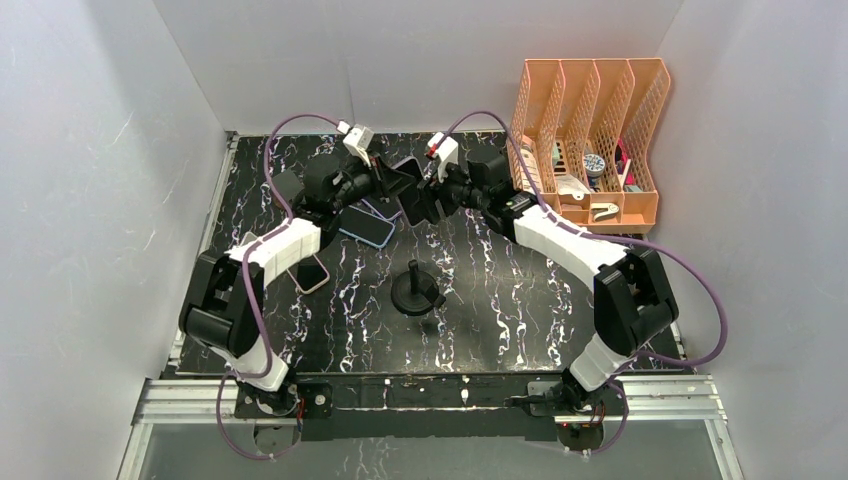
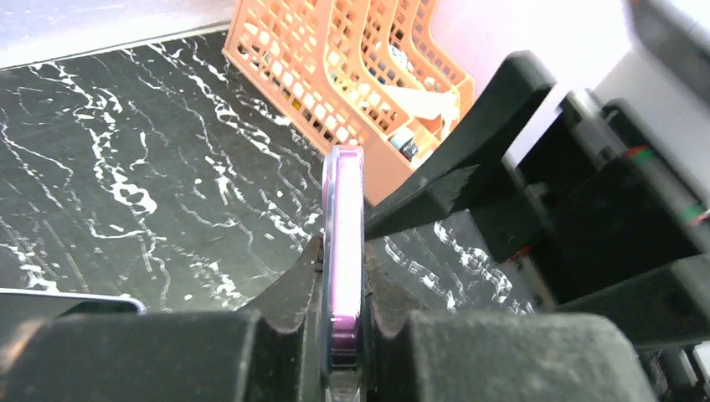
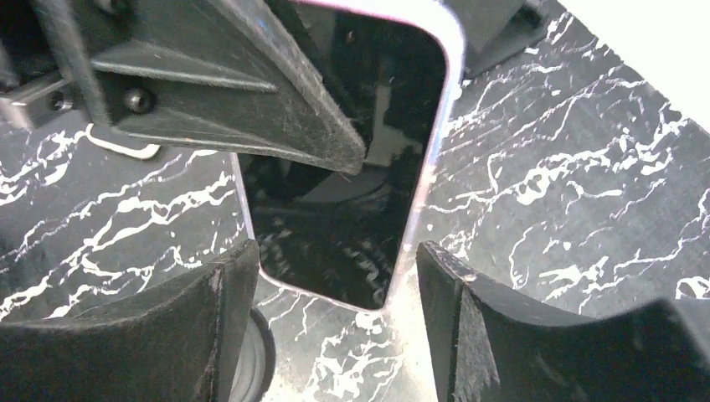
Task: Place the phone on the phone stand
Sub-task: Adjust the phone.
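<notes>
This is a robotics lab cell. White panels (image 1: 100,180) enclose a marbled black bench (image 1: 520,320), with robot arms (image 1: 225,310) bolted at six o'clock.

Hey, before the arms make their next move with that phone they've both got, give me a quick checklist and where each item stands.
1. Left gripper clamped on the phone: ok, it pinches both faces.
2. Right gripper released: not ok, it sits against both long edges of the phone.
3. Phone stand upright and free: ok, nothing on it.
4. Spare phones away from the stand: ok, they lie to its far left on the table.
5. Left grip firm enough to carry alone: cannot tell.
</notes>
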Robot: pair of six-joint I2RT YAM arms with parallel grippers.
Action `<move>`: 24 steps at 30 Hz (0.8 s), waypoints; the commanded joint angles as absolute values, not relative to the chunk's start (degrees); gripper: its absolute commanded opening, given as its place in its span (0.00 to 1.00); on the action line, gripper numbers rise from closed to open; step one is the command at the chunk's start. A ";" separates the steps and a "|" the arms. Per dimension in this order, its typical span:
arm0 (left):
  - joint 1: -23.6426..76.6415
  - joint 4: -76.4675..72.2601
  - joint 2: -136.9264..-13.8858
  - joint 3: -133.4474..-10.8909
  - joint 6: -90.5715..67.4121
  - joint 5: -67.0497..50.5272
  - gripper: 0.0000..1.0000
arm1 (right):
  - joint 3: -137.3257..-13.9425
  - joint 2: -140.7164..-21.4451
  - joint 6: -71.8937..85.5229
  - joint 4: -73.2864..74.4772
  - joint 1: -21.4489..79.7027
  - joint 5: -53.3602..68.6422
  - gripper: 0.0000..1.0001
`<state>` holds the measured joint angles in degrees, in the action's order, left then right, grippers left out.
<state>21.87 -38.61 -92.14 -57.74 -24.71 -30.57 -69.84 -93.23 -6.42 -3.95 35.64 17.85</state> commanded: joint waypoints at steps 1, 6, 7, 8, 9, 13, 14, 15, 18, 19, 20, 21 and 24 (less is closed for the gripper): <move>17.40 -42.30 -94.16 -61.67 -25.40 -40.94 0.00 | -70.93 -91.38 -6.69 -12.23 35.69 22.20 0.34; 12.98 -43.29 -96.71 -66.80 -26.81 -53.79 0.00 | -68.23 -88.91 -6.88 -13.55 33.01 26.31 0.95; 12.09 -43.32 -97.53 -68.97 -27.43 -57.24 0.00 | -67.17 -87.99 -7.10 -14.12 30.78 31.47 0.98; 11.10 -43.37 -98.27 -70.86 -28.35 -60.42 0.00 | -66.92 -87.51 -6.23 -14.30 27.78 37.75 0.99; 10.36 -43.97 -99.06 -72.47 -29.90 -63.43 0.00 | -67.08 -87.61 -4.06 -15.02 24.65 44.68 0.98; 9.57 -49.65 -102.32 -79.17 -38.39 -73.24 0.00 | -66.80 -89.28 4.51 -21.39 16.85 61.19 0.87; 9.78 -49.80 -103.09 -80.73 -39.64 -75.02 0.00 | -66.94 -89.23 3.30 -21.09 16.86 61.68 0.85; 10.10 -49.91 -103.67 -81.91 -40.64 -76.34 0.00 | -67.16 -89.28 3.06 -21.35 16.83 62.45 0.84; 11.24 -50.08 -104.63 -84.20 -43.12 -79.50 0.00 | -68.48 -91.04 4.89 -23.61 16.87 66.53 0.77; 11.80 -50.14 -104.63 -84.58 -43.79 -80.13 0.00 | -69.08 -91.77 6.38 -24.74 16.91 68.37 0.74; 12.53 -50.33 -104.70 -84.75 -44.30 -80.66 0.00 | -69.42 -92.43 8.26 -26.43 16.98 69.74 0.72; 13.08 -50.35 -104.75 -84.95 -44.66 -81.03 0.00 | -69.63 -92.94 9.82 -28.25 17.23 70.53 0.70; 14.11 -50.54 -104.53 -84.95 -44.85 -80.61 0.00 | -69.48 -93.40 10.11 -30.14 18.59 69.11 0.71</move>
<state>12.51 -48.01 -104.86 -82.78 -42.00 -77.06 -67.20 -92.33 6.76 -23.55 17.47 64.82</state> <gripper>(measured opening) 0.109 0.705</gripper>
